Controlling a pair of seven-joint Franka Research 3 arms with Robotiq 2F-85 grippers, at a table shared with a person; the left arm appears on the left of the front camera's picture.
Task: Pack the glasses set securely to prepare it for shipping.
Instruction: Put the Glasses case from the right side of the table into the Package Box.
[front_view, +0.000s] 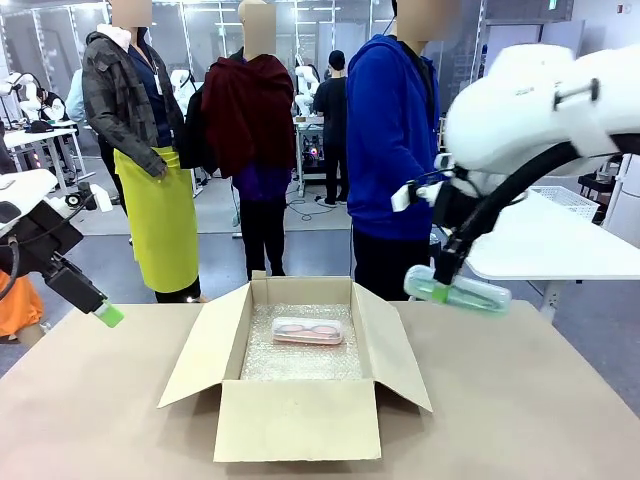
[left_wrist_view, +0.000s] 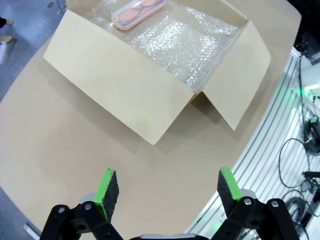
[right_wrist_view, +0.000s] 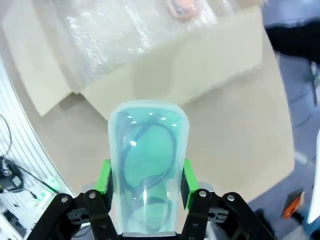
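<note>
Spreads the left gripper (left_wrist_view: 167, 186) wide and empty above the table (left_wrist_view: 60, 150) beside the open cardboard box (left_wrist_view: 150, 95), clamps the mint-green case (right_wrist_view: 148, 150) between the right gripper (right_wrist_view: 145, 177)'s pads (right_wrist_view: 105, 176) in the air just right of the box, shows the pinkish case (front_view: 308, 331) flat on bubble wrap (front_view: 300, 362) inside the box.

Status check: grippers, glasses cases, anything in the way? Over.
Left gripper open, empty. Right gripper shut on mint-green case, airborne right of cardboard box. Pinkish case in box on bubble wrap. Flaps open, nothing blocking.
</note>
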